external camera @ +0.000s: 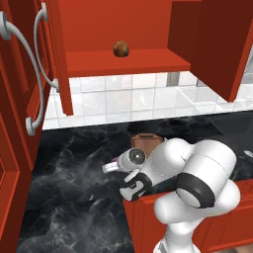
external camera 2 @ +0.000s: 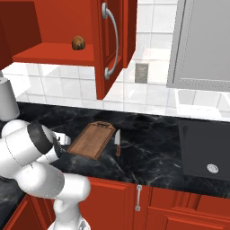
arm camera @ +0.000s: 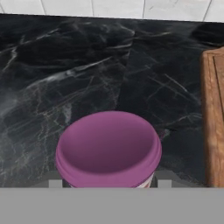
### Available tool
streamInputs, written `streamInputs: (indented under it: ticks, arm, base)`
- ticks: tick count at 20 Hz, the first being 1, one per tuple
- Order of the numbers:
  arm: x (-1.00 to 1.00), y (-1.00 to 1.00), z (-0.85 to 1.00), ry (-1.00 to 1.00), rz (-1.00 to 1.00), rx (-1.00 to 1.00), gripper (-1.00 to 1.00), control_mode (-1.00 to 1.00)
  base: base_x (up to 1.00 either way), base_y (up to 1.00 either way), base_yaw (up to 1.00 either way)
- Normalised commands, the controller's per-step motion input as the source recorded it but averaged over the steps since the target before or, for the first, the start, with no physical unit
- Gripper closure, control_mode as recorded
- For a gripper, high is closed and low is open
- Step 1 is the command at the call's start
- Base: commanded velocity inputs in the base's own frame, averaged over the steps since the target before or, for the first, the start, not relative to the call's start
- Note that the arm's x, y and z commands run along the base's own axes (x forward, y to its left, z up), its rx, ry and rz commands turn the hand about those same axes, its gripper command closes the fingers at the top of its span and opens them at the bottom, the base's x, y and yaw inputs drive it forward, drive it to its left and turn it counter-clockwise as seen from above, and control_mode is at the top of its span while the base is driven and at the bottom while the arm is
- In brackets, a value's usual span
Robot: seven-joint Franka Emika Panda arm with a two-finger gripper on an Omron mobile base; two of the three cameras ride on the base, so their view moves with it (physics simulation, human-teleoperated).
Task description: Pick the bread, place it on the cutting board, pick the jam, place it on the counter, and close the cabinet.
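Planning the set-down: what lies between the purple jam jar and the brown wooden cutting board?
Bare black marble counter separates the purple jam jar from the brown wooden cutting board, seen in the hand view.

No legible text, label, brand, number or sign on any surface in view

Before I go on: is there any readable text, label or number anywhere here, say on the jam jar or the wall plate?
None can be read.
Jam jar: plain purple lid, pale band mostly hidden, no lettering visible.
Wall plate: blank.
Round mark on the dark panel in the counter: too small to read.
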Motion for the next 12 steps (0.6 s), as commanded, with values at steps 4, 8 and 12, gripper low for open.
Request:
streamInputs:
  ticks: [4,8,12]
  arm:
    - [0.0,0.0,-0.21,0.0,0.0,0.0,1.0,-1.0]
    - [0.0,0.0,-0.15,0.0,0.0,0.0,1.0,-1.0]
    - [0.0,0.0,-0.12,0.0,0.0,0.0,1.0,-1.0]
  base:
    - [0.0,0.0,0.0]
    - [0.0,0.0,0.0]
    - [0.0,0.0,0.0]
